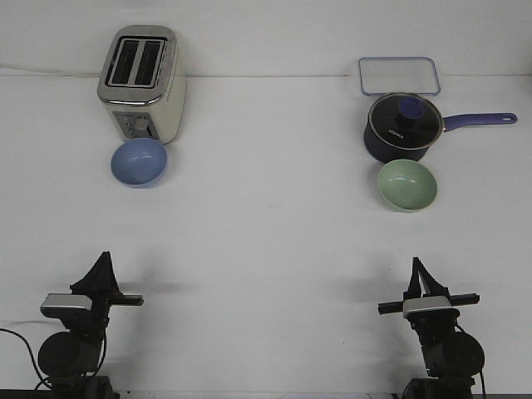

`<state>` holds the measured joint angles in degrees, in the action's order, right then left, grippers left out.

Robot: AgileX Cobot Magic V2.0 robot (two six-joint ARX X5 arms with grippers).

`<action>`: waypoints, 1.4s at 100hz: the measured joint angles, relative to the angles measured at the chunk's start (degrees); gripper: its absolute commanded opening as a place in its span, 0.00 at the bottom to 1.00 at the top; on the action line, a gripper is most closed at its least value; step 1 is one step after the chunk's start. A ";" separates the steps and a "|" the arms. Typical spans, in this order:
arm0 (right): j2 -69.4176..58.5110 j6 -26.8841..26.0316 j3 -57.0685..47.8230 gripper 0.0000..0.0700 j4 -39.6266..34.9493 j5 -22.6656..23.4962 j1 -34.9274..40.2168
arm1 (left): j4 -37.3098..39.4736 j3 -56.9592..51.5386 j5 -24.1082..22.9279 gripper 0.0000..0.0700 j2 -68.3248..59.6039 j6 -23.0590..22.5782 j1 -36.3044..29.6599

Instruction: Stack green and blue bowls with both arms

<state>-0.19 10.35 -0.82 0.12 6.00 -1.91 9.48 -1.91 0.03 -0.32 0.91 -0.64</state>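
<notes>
Blue bowl [140, 162] well ahead of left gripper [103, 264]; green bowl [407, 184] well ahead of right gripper [417, 270]. Both grippers' spread: closed.

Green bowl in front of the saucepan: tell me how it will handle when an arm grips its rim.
The green bowl looks rigid, so it should keep its shape in a pinch. Its glossy surface suggests the fingers could slip on the rim. It sits upright on a rounded body, so a sideways nudge may slide or rock it toward the saucepan close behind.
</notes>
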 measured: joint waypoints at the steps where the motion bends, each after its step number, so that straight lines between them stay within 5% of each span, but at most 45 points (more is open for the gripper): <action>1: 0.00 -0.52 0.00 0.00 0.13 0.07 0.00 | 0.00 0.00 0.00 0.02 0.00 0.00 0.00; 24: 0.00 -21.27 -0.46 0.00 0.37 -0.48 0.02 | 0.00 0.00 0.00 0.02 0.00 0.00 0.00; 39: -2.60 -28.48 -8.74 0.00 -6.19 -6.82 0.02 | 0.00 0.00 0.00 0.02 0.00 0.00 0.00; 60: -18.88 -28.09 -28.02 0.03 -17.79 -12.07 -0.02 | 0.00 0.00 0.00 0.02 0.00 0.00 0.00; 66: -25.35 -27.23 -33.09 0.22 -21.14 -12.02 -0.02 | 0.00 0.00 0.00 0.02 0.00 0.00 0.00; 76: -35.82 -26.18 -41.27 0.76 -26.29 -12.02 -0.02 | 0.00 0.00 0.00 0.02 0.00 0.00 0.00; 112: -67.54 -22.77 -61.20 0.76 -29.27 -11.34 -3.15 | 0.00 0.00 0.00 0.02 0.00 0.00 0.00; 140: -89.44 -22.60 -71.36 0.76 -29.27 -1.92 -9.57 | 0.00 0.00 0.00 0.02 0.00 0.00 0.00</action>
<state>-89.62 -12.25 -72.18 -29.15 4.08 -11.49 9.48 -1.91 0.03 -0.32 0.91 -0.64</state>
